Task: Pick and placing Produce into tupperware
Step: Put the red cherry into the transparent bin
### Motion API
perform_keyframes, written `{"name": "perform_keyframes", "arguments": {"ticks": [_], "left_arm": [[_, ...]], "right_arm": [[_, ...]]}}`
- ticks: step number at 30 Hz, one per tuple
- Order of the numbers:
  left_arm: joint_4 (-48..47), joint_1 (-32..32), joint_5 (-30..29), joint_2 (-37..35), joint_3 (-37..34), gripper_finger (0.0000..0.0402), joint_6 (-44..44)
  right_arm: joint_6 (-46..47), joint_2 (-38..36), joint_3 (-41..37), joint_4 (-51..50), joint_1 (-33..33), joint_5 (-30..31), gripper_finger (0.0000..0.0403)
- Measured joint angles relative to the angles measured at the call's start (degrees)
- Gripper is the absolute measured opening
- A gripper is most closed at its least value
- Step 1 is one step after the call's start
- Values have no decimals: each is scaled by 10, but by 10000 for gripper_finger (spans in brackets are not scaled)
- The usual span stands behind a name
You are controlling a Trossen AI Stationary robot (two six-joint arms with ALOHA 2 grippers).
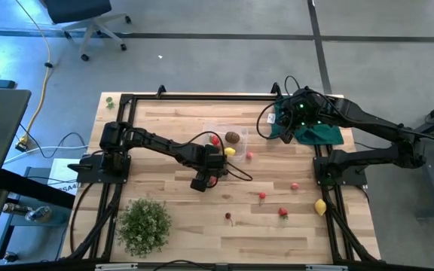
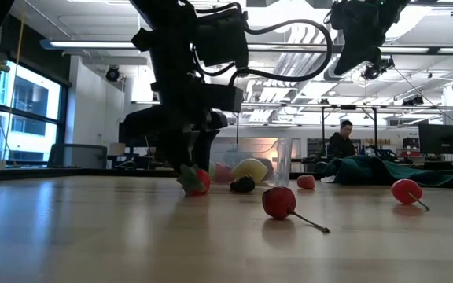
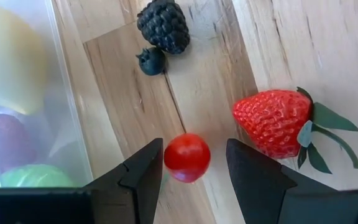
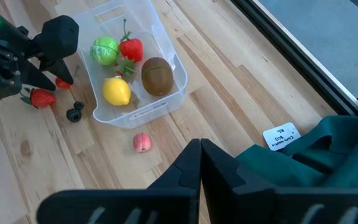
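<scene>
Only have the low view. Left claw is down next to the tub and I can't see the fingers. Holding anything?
Observer: Not gripped. The left claw is open, with a small red fruit between its fingers and a loose strawberry just beside it.
Operator: What's in the tub?
Observer: The tupperware holds five pieces: green ball, two strawberries, lemon, kiwi.
Operator: Right arm?
Observer: The right claw is shut with nothing in it, up above the green cloth at the table's right edge.
</scene>
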Motion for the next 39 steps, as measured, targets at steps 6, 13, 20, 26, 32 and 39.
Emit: {"name": "perform_keyframes", "arguments": {"ticks": [6,13,20,26,32,39], "left_arm": [[-1,0,7,0,0,165,0],[-5,0,7,0,0,165,0],[-7,0,7,0,0,165,0],[-7,0,7,0,0,165,0],[-3,0,7,0,0,130,-10],[-3,1,6,-1,1,95,-17]], "right_arm": [[0,0,0,0,0,0,0],[0,0,0,0,0,0,0],[0,0,0,0,0,0,0],[0,0,0,0,0,0,0],[0,0,0,0,0,0,0],[0,0,0,0,0,0,0]]}}
